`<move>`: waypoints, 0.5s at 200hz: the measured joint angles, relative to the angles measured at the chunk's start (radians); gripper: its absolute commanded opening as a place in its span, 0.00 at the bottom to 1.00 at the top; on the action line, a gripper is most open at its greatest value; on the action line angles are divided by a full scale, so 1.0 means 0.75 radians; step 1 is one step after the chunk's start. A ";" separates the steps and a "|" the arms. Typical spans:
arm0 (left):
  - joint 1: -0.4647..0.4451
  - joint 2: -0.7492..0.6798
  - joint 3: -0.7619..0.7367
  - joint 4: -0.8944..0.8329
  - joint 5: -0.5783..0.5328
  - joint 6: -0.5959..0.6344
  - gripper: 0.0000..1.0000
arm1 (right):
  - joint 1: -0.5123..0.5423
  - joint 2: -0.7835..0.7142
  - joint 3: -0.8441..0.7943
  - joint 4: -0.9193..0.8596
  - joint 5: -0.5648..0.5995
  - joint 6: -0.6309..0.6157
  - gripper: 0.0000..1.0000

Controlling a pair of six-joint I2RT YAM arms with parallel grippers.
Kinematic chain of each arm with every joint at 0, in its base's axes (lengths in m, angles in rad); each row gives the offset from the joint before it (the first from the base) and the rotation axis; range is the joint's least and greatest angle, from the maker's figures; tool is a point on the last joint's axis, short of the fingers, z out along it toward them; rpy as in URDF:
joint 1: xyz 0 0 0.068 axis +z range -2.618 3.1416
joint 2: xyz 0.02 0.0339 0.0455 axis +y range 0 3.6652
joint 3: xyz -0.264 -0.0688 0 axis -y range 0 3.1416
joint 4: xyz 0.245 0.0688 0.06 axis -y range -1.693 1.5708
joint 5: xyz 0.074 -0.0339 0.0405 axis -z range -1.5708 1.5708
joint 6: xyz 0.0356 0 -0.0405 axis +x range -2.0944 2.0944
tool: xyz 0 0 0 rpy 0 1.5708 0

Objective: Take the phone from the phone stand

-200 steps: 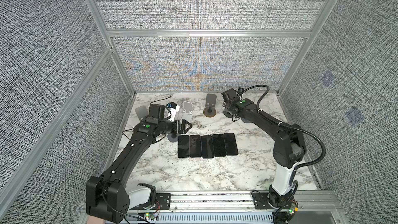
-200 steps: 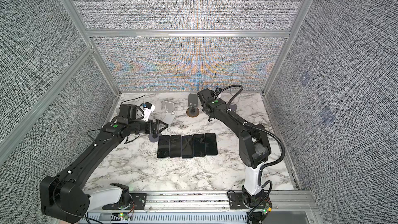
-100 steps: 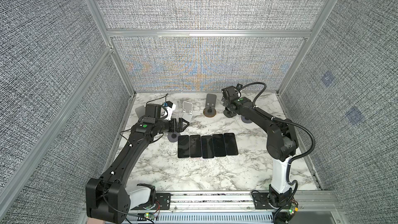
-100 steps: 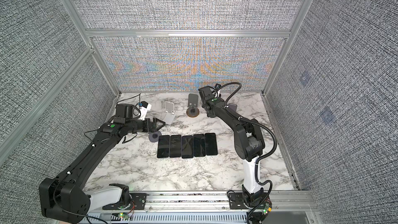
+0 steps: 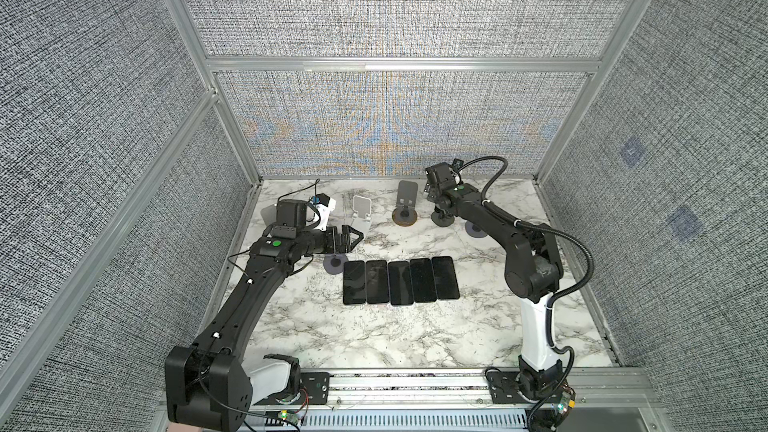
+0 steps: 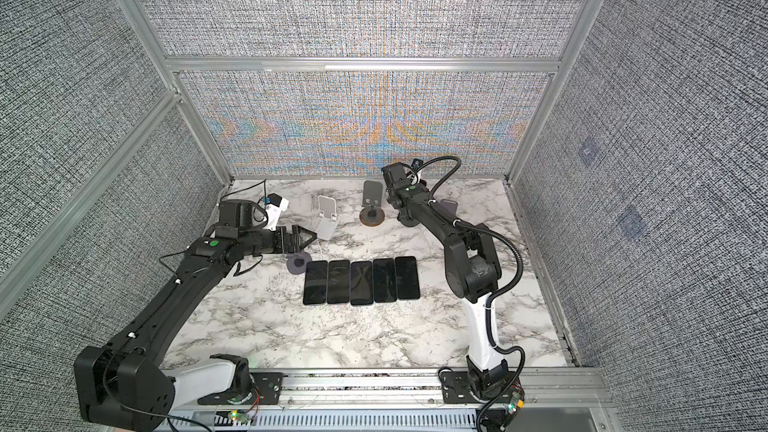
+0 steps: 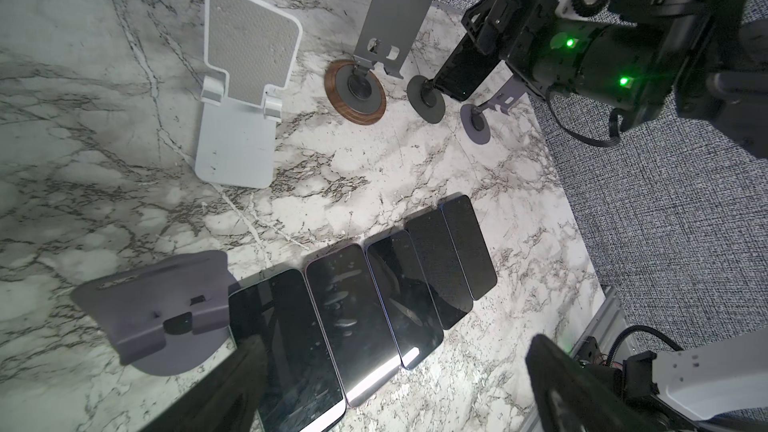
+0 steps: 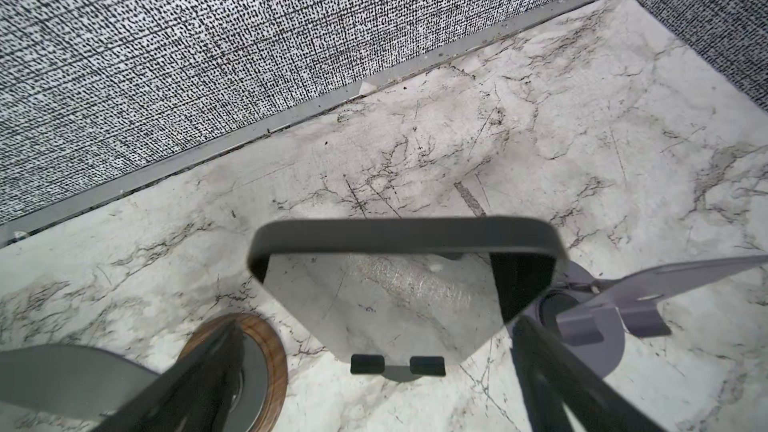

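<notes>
The right gripper (image 8: 376, 326) has swung back over the far stands and now straddles the phone (image 8: 386, 297), spread wide, seemingly lined up to take its edges. The phone leans on the dark phone stand (image 7: 426, 98) at the bench's (image 5: 415, 338) rear. The left gripper (image 5: 356, 238), also spread, waits clear. From above, the arm hides the phone.

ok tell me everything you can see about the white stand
The white stand looks like matte plastic: a flat rectangular base lying on the marble table, and a back panel with rounded corners hinged up from it, leaning back. The panel face carries a grey textured pad, with two small ledges at its foot. It holds no phone. It stands beside the wood-ringed stand, farther back than the row of phones, touching only the table; its base shows small scuffs.
</notes>
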 measured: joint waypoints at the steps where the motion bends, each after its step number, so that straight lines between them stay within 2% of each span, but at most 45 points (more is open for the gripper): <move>1: 0.001 0.000 0.000 0.000 0.001 0.000 0.99 | -0.001 0.002 0.002 -0.002 0.000 0.000 0.98; 47: 0.006 -0.003 -0.004 0.001 0.009 -0.001 0.99 | -0.023 0.042 0.031 -0.008 -0.002 -0.001 0.92; 100: 0.014 -0.003 -0.008 0.004 0.024 -0.006 0.99 | -0.027 0.050 0.018 0.005 -0.015 -0.032 0.76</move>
